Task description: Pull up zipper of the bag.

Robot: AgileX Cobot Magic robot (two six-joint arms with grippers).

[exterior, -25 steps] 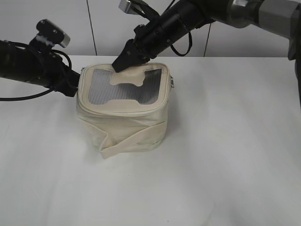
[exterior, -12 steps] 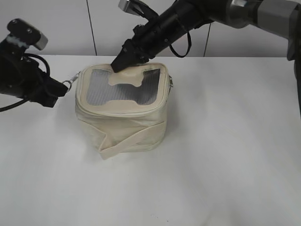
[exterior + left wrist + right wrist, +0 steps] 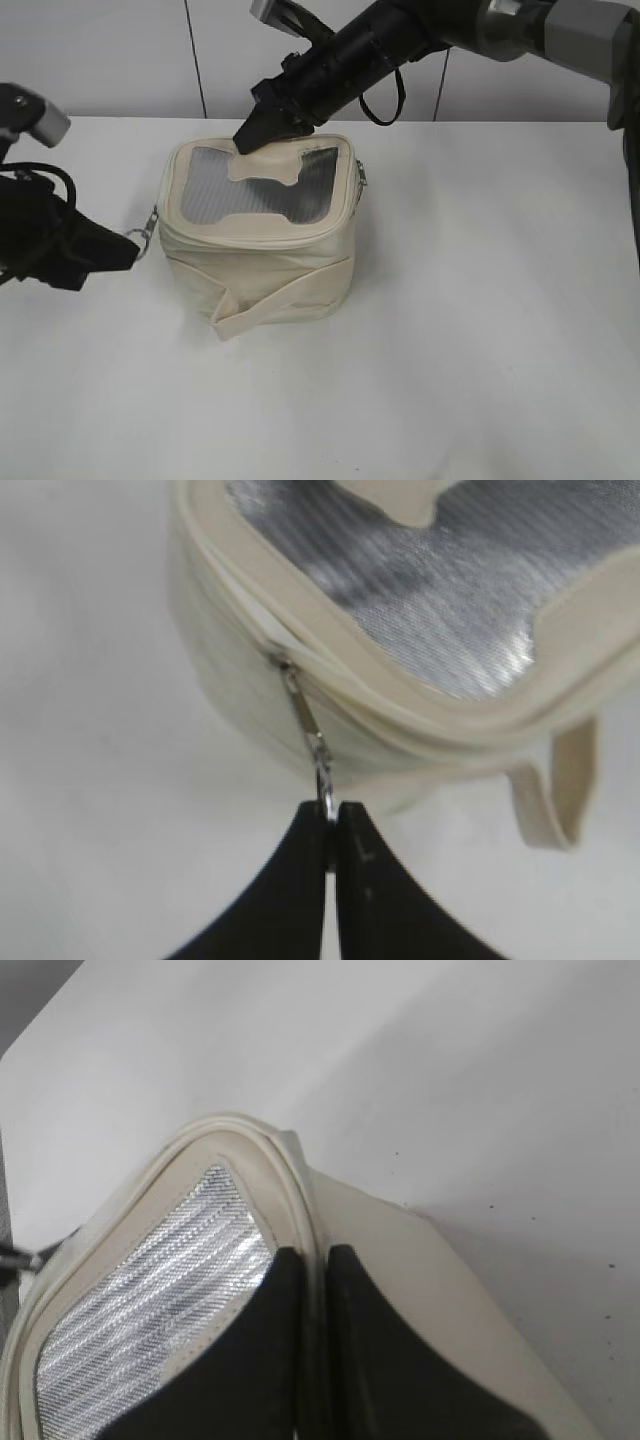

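Left fingers clamp the zipper ring mid-pull toward the bench's near edge; right fingers pinch the bag rim at the rear — next, steady tension along the track.

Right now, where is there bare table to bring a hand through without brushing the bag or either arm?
The table is bare right of the bag and along its whole near edge. Crowded: the bag's left, where the left tool pinches the zipper ring, and the rear lid, where the right tool presses.

one bag – two hands – one table
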